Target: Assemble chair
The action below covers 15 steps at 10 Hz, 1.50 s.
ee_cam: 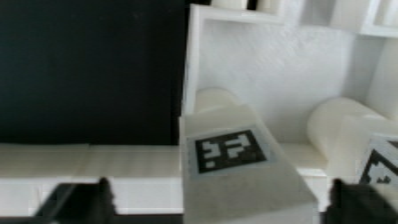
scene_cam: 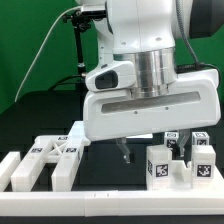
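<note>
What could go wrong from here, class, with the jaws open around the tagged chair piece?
1. A neighbouring piece stands close beside the tagged piece; a closing jaw might catch or topple it.
2. Neither jaw touches the tagged piece yet, so uneven contact could slide or twist it.

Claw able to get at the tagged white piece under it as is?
Likely yes: the open claw straddles the tagged white piece with gaps both sides; the neighbouring piece sits close to one finger.
</note>
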Available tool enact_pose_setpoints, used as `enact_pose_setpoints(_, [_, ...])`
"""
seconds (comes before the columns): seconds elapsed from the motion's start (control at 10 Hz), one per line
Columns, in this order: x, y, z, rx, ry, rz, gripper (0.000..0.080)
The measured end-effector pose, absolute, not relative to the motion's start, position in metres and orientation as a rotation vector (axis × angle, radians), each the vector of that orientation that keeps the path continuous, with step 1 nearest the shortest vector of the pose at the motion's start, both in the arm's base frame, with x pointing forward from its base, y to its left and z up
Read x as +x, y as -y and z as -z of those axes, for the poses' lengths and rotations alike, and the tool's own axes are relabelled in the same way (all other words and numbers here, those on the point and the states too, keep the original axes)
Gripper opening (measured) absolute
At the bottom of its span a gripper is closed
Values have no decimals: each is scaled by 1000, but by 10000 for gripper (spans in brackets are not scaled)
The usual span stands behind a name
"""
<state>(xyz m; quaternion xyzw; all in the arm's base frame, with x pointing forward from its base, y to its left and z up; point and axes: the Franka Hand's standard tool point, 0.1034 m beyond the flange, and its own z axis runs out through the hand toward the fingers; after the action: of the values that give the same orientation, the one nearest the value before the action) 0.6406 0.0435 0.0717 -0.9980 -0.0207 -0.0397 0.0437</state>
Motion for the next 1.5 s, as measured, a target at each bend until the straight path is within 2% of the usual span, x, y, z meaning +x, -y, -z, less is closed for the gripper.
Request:
enact_pose_setpoints(0.1, [641, -43, -72, -3050, 47, 121, 384])
enact_pose_setpoints(0.2, [641, -44, -72, -3046, -80, 115, 384])
enact_pose_setpoints(0.3, [641, -44, -72, -3037, -208, 110, 285])
enact_pose_setpoints(0.5, [641, -44, -72, -3008, -440, 100, 285])
enact_pose_setpoints(0.8, [643, -50, -75, -2807, -1148, 61, 285])
enact_pose_setpoints(1.0, [645, -50, -80, -2659, -1457, 23, 285])
enact_pose_setpoints(1.2, [645, -52, -79, -2354, -1883, -19, 286])
enact_pose_setpoints(1.5, [644, -53, -72, -2088, -2170, -53, 286])
